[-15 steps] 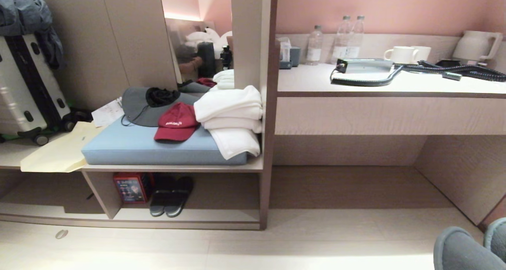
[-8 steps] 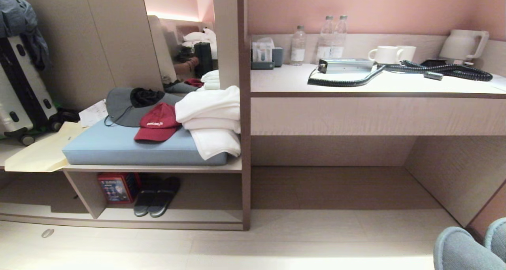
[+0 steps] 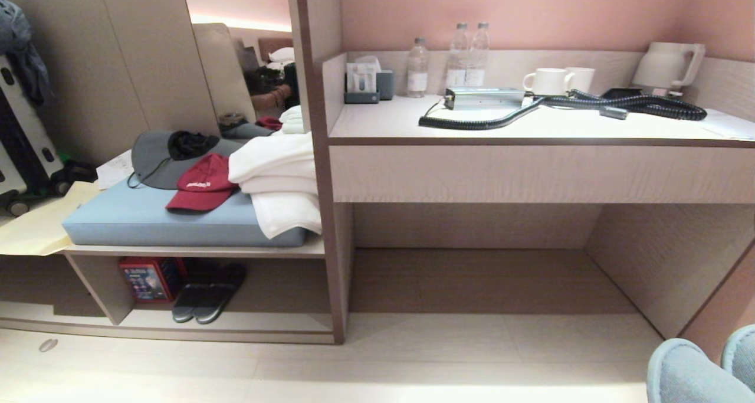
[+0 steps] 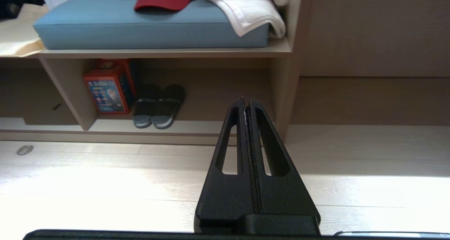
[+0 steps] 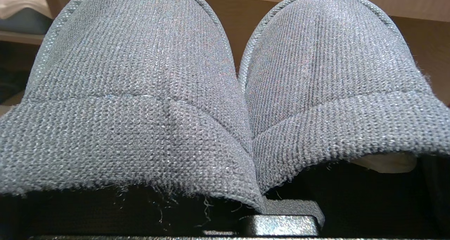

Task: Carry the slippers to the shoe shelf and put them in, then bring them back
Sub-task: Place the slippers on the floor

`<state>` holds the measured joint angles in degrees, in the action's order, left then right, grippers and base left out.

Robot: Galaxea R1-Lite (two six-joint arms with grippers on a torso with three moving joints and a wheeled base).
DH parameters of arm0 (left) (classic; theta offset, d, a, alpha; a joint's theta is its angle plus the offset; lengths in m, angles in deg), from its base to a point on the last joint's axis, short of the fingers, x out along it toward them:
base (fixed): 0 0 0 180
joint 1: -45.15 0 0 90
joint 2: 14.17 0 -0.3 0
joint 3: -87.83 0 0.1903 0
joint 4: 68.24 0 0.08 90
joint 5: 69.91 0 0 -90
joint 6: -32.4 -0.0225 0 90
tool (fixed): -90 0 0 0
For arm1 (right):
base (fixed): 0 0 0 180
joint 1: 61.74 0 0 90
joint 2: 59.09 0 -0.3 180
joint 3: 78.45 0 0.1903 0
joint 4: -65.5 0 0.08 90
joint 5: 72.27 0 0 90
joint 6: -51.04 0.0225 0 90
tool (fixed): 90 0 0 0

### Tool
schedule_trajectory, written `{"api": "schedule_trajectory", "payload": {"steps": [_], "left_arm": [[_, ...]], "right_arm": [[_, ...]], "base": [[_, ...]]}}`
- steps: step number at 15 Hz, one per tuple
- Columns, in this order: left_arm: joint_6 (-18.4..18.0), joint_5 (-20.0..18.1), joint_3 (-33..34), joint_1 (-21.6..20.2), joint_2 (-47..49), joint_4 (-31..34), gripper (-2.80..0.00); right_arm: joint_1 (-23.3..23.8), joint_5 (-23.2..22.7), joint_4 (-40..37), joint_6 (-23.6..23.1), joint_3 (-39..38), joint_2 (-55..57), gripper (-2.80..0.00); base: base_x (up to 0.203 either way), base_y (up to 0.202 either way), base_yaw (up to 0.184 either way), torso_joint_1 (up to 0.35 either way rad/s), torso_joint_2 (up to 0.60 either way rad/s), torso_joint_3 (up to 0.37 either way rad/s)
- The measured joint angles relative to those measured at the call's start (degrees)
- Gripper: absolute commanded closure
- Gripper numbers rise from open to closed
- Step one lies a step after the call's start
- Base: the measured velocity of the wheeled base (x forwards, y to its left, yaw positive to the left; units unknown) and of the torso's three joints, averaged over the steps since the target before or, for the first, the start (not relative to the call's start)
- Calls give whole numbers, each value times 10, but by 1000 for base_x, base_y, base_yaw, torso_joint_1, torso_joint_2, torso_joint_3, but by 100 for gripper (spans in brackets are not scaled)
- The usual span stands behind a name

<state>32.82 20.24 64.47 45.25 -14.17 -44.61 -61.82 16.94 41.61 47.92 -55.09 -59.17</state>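
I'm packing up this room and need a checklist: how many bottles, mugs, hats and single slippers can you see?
Clear plastic water bottles: 3
White ceramic mugs: 2
Hats (red baseball cap, grey brimmed sun hat): 2
Single slippers (slate-grey fabric slippers carried, dark rubber slides in the pale wood shoe shelf): 4
Total: 11
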Motion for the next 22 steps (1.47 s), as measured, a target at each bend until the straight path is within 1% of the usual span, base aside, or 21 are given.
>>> {"api": "schedule_trajectory", "payload": {"steps": [5, 15, 22], "left_arm": [[0, 0, 0, 0, 0, 0, 0], [0, 0, 0, 0, 0, 0, 0], [0, 0, 0, 0, 0, 0, 0]], "right_arm": [[-1, 1, 0, 0, 0, 0, 0], [1, 2, 0, 0, 0, 0, 0], [0, 2, 0, 0, 0, 0, 0]], "base": [[0, -166, 2, 2, 1, 3], [0, 0, 0, 0, 0, 0], [0, 0, 0, 1, 2, -177]]}}
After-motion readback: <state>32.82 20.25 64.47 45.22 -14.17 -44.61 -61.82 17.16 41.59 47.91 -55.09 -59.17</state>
